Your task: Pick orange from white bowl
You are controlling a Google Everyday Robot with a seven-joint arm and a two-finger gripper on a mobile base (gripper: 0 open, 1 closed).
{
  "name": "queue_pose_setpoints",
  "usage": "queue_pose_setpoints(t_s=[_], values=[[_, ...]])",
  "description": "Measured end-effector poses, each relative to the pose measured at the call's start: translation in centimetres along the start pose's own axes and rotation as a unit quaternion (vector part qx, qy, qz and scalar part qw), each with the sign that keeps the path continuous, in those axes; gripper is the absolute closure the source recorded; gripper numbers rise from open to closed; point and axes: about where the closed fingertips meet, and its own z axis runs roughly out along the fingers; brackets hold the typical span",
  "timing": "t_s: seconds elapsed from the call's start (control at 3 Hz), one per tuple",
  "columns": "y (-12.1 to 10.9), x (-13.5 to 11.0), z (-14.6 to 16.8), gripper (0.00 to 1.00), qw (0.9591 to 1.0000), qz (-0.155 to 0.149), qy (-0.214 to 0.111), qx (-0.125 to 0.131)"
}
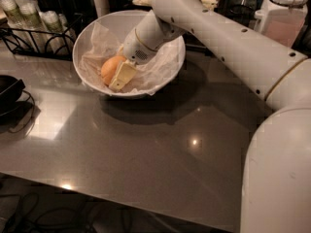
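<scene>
Camera view, pincer (114, 77) inside white bowl (86, 39), touching orange (109, 66), cannot tell if gripping

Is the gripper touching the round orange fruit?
Touching. Camera view shows the gripper pressed against the round orange fruit, no gap, inside the wide white bowl.

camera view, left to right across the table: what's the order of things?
Far left, black dish → white bowl, left rim → orange inside the bowl → hand, in the bowl against the orange's right side → lidded jug at far right.
</scene>
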Motion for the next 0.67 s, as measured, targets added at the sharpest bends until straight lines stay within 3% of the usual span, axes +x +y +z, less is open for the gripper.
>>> queue_pose_setpoints(t_s=[0.33, 0.67], values=[[1.1, -0.3, -2.8, 1.0, 0.9985, 0.009, -0.048, 0.023], [2.1, 0.0, -8.4, 1.0, 0.9923, 0.014, -0.096, 0.077]])
